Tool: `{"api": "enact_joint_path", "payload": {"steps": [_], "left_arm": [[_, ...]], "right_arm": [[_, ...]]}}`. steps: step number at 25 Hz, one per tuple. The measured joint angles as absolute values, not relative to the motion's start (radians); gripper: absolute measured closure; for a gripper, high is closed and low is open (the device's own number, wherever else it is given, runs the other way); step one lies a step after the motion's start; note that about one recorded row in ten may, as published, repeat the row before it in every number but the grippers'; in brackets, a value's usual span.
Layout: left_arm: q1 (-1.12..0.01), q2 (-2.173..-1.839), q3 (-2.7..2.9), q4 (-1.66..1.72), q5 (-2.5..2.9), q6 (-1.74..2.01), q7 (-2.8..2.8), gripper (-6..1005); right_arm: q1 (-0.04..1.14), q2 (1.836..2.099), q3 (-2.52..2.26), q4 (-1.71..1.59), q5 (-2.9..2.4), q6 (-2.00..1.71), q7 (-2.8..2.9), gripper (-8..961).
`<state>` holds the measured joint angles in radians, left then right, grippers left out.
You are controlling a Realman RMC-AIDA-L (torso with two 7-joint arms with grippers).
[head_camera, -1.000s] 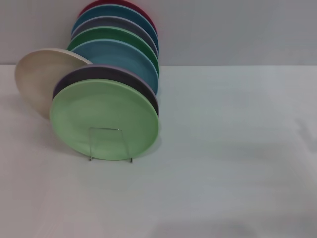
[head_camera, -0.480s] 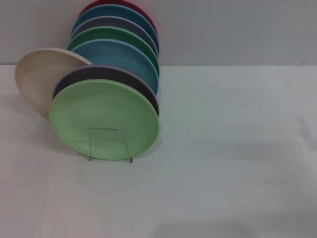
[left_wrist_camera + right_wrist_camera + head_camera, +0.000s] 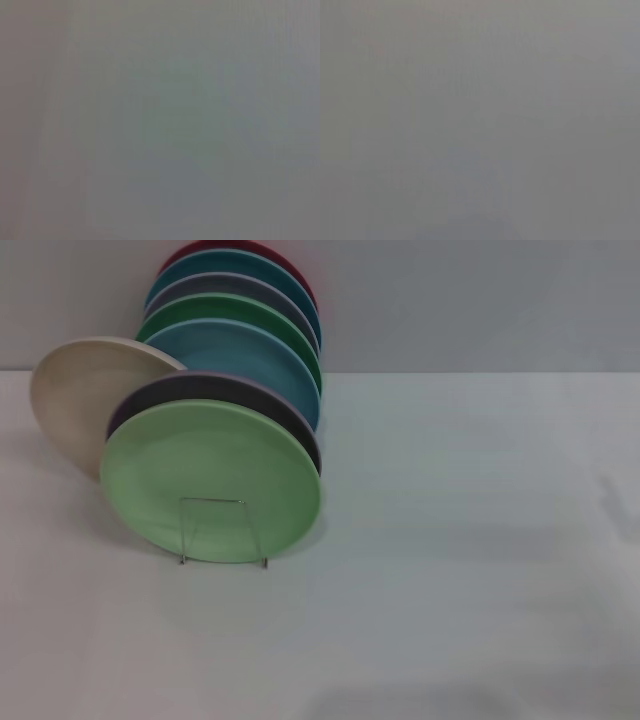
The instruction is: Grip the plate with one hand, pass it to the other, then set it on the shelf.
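Standing on edge at the front of a row of plates, the plate point(image 3: 211, 480) shows its pale green face toward the head camera and slightly upward, its top leaning back against the lilac-purple plate point(image 3: 215, 392) just behind it. Being round, it has no long axis of its own; its flat disc rises nearly upright from the table, with its lower rim down at the surface. The shelf point(image 3: 222, 531), a thin wire rack, shows as a squared loop crossing the lower middle of the plate's face, its two feet resting on the table point(image 3: 470, 540) just below the rim. Behind the purple plate the row runs back and up: a light blue plate point(image 3: 245, 360), a darker green plate point(image 3: 235, 312), a grey-lilac plate point(image 3: 225, 285), a teal plate point(image 3: 235, 265) and a red plate point(image 3: 240, 248) at the rear. A cream plate point(image 3: 75, 400) leans at the row's left side, tilted outward and partly hidden by the purple and green ones. The table is a plain white, matte surface, and a flat pale grey wall point(image 3: 480, 300) closes the scene behind it. Neither gripper appears in the head view, and both wrist views show only a featureless grey field, so the plate's place relative to the fingers cannot be given, though both grippers' fingers are spread.
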<state>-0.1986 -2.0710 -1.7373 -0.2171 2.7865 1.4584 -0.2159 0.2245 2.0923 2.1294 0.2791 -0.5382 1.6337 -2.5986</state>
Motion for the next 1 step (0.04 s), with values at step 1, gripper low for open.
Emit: {"api": "enact_joint_path", "payload": {"steps": [1], "left_arm": [[-0.197,-2.070,-1.736,-0.218,2.786,1.461,-0.218,193]], "right_arm": [[0.224,2.092,2.129,0.279,-0.536,1.634,-2.599,265]]}}
